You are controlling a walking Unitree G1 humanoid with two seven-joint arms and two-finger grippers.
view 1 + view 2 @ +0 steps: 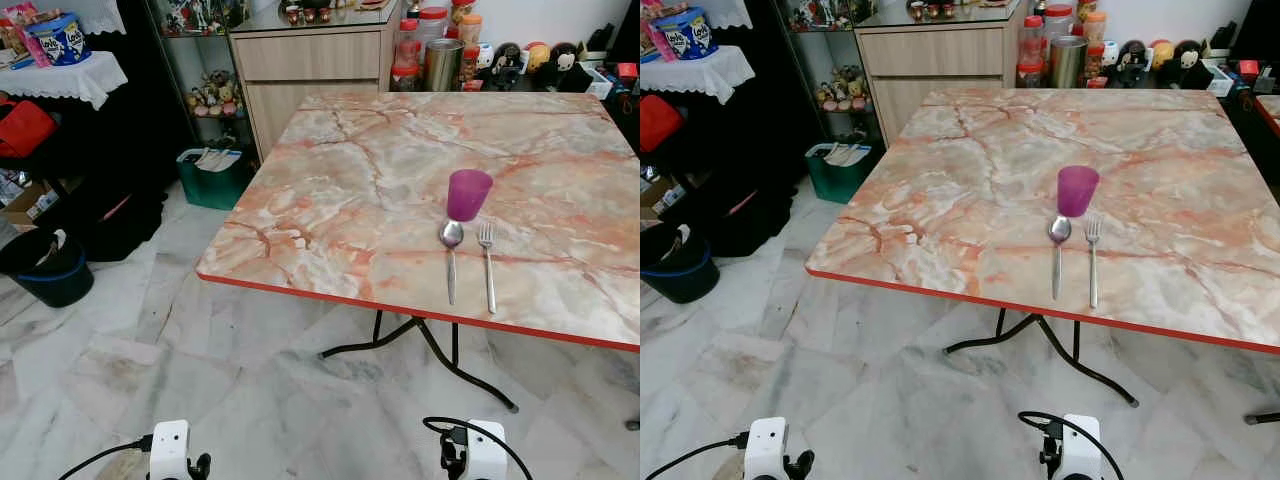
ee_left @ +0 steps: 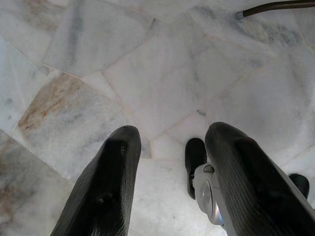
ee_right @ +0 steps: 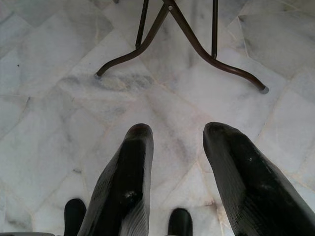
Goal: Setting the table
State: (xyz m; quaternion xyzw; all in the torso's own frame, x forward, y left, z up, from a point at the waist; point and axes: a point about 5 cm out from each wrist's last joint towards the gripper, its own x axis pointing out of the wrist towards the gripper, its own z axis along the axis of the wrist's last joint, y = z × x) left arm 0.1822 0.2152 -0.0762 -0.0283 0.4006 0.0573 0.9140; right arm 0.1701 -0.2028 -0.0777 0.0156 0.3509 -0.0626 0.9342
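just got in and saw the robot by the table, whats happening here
Nothing is being handled right now. The robot stands a little back from the marble-topped table, both arms hanging down: the left gripper and right gripper are open and empty over the floor. One place is partly set near the table's front edge: a purple cup, with a spoon and a fork lying side by side just in front of it.

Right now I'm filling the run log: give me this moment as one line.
table: purple cup, spoon, fork near front edge | left gripper: open, idle over floor | right gripper: open, idle
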